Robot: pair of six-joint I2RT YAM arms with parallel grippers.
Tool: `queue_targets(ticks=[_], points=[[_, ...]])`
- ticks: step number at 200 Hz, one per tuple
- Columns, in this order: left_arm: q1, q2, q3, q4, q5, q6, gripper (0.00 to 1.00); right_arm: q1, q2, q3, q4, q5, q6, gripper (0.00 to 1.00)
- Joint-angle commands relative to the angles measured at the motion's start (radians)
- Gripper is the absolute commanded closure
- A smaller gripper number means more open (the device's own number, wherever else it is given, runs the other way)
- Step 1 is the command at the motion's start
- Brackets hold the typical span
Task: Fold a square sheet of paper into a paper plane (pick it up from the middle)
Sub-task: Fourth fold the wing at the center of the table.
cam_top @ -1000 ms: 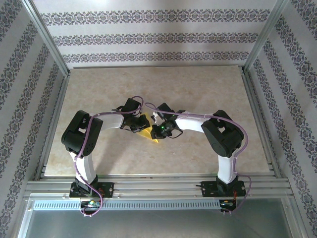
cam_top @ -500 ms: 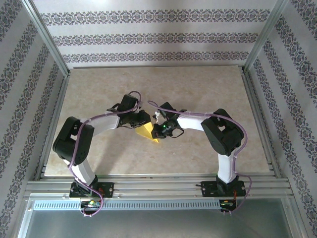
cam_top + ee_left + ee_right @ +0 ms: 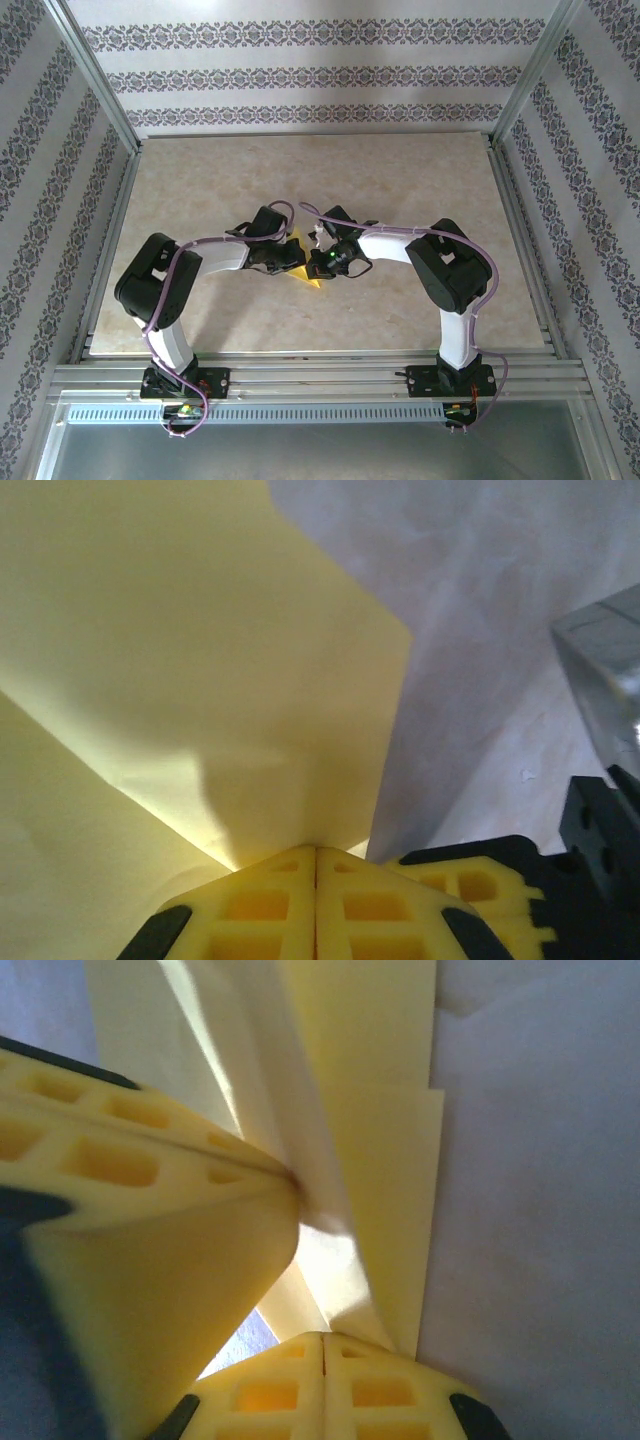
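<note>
Left pincer [image 3: 316, 852] and right pincer [image 3: 323, 1338] pinch the paper plane's [image 3: 250, 680] edges.

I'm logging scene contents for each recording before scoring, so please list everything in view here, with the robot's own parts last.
sheet of paper: one, yellow, partly folded, mid-table between the two tools
table: one, beige marbled top, under everything
walls: three, white with dark floral bands, behind and at both sides
metal frame: one, silver, along the near edge and up the corners
cables: two, purple, one along each arm
arms: two, white and black, left arm and right arm, both reaching to the centre
left tool: one, yellow fingers, shut on the paper
right tool: one, yellow fingers, shut on the paper
</note>
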Motion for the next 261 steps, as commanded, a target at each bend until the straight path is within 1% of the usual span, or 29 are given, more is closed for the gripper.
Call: queue_targets(ticks=[1, 45, 65, 109, 186, 261], points=[[-0.013, 0.025, -0.002, 0.014, 0.000, 0.030, 0.91, -0.005, 0.058, -0.036, -0.064, 0.070, 0.012, 0.95], [-0.007, 0.036, 0.034, -0.063, -0.092, 0.060, 0.90, -0.004, 0.062, -0.035, -0.079, 0.077, 0.006, 0.95], [0.007, 0.047, 0.046, -0.081, -0.103, 0.071, 0.89, -0.004, 0.063, -0.040, -0.085, 0.079, 0.000, 0.95], [0.050, 0.080, 0.065, -0.092, -0.087, 0.120, 0.87, -0.005, 0.061, -0.062, -0.092, 0.084, -0.007, 0.95], [0.180, 0.127, 0.092, -0.070, 0.027, 0.189, 0.85, -0.007, 0.067, -0.072, -0.098, 0.093, -0.004, 0.95], [0.258, 0.156, 0.188, -0.156, -0.018, 0.279, 0.85, -0.006, 0.062, -0.082, -0.105, 0.099, -0.010, 0.95]])
